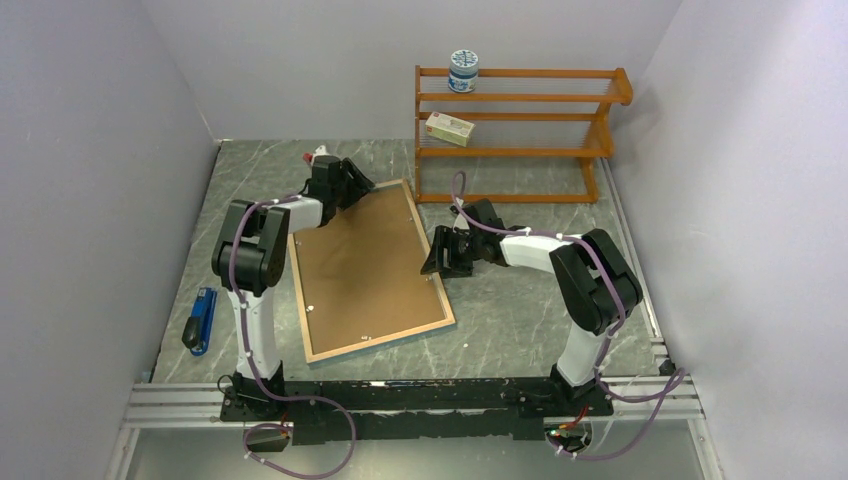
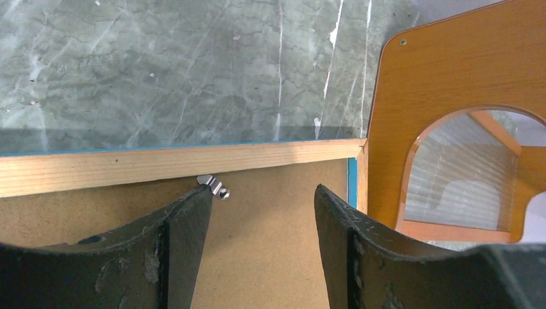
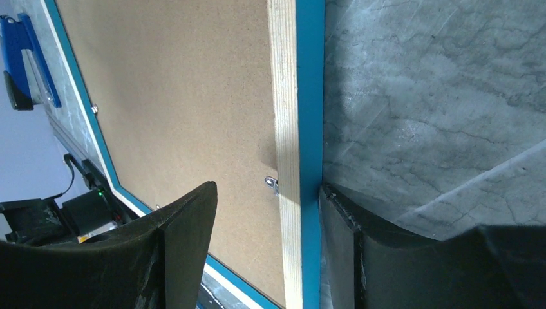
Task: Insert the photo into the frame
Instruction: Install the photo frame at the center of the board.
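Note:
The frame [image 1: 380, 337] lies face down on the table, its light wood rim up, with a brown backing board [image 1: 365, 262] filling it. The photo is not in view. My left gripper [image 1: 352, 185] is at the frame's far side. In the left wrist view it [image 2: 264, 193] stands open over the board, and its left fingertip [image 2: 205, 193] touches a small metal tab [image 2: 217, 187] by the rim [image 2: 161, 164]. My right gripper [image 1: 440, 255] is at the middle of the frame's right side. It [image 3: 267, 190] is open astride the rim [image 3: 286, 96], right finger against the blue outer edge.
An orange-brown shelf rack [image 1: 520, 130] stands at the back right, close to the frame's far corner, holding a jar [image 1: 463, 70] and a small box [image 1: 449, 128]. A blue stapler [image 1: 201, 320] lies at the table's left edge. A small red and white object [image 1: 318, 156] sits behind the left gripper.

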Robot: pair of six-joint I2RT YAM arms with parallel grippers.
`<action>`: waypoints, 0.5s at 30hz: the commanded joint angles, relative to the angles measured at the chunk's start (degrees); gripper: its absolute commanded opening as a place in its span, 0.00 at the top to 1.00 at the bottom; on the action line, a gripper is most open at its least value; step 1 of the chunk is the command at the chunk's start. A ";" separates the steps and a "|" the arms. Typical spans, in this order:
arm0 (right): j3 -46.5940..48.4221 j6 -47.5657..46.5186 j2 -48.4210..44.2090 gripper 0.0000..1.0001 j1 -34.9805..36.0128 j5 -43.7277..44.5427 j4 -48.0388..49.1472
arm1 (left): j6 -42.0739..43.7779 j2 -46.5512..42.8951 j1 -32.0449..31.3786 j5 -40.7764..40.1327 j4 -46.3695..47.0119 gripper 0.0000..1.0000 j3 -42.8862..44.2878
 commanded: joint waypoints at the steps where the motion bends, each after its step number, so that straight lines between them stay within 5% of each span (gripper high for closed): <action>1: 2.27 -2.72 -0.75 0.38 0.56 1.57 -2.78 | 1.47 1.28 -0.46 0.07 -2.81 0.34 -1.32; 15: 9.00 -9.53 1.26 0.38 1.76 12.88 -10.74 | 1.25 -0.14 -0.46 -8.66 -14.52 0.27 4.06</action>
